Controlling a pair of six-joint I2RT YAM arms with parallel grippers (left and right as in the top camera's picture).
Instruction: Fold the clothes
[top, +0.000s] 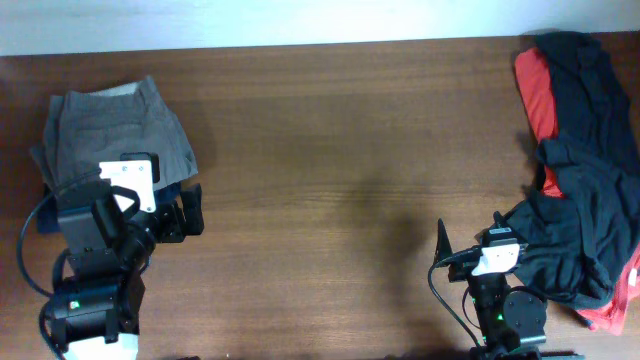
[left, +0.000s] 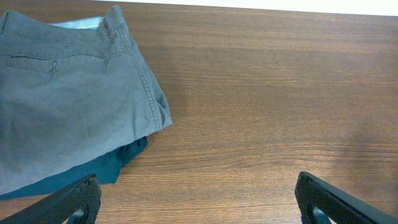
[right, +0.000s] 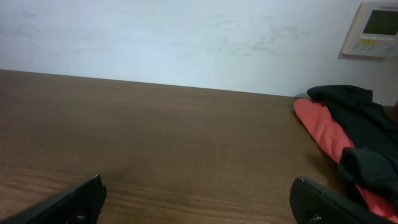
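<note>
- The left claw (left: 199, 208) gapes wide and holds nothing; the folded grey-khaki shorts (left: 68, 106) lie ahead to its left, their edge overlapping a navy garment (left: 121, 163).
- Open tabletop (left: 273, 93) spreads ahead and rightward.
- The right claw (right: 196, 205) gapes empty; black and red garments (right: 348, 130) are heaped ahead to its right.

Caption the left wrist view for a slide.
Folded grey shorts lie atop a navy garment; open left gripper nearby.

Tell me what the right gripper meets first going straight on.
The way looks free: the right gripper faces bare table up to the wall; the black and red garments lie to its right.
</note>
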